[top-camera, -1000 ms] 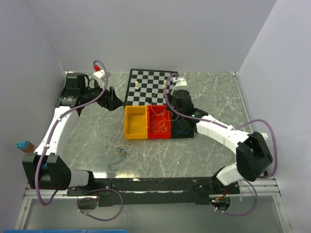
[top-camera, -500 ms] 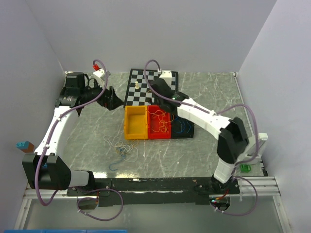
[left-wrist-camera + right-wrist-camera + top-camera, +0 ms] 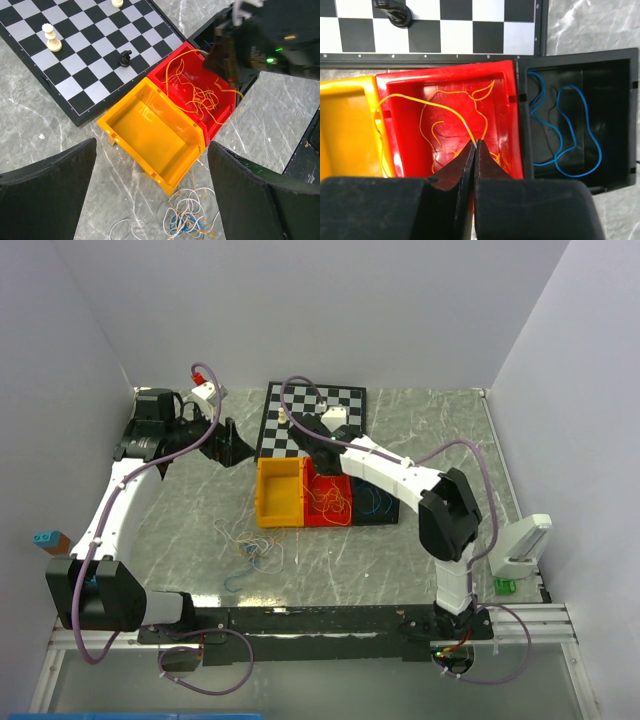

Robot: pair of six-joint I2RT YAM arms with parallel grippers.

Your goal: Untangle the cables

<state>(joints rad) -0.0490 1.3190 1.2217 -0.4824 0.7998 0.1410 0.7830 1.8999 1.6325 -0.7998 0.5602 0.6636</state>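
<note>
pinching an orange-yellow cable [image 3: 440, 108], the right tool [image 3: 474, 148] hangs over the red bin [image 3: 445, 75].

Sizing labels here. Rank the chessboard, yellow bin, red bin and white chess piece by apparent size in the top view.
1. chessboard
2. yellow bin and red bin, which look alike
3. white chess piece, smallest

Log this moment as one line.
left tool: open, above table | right tool: shut on orange wire, over red bin | black bin: blue wire | yellow bin: empty | tangle: on table
</note>
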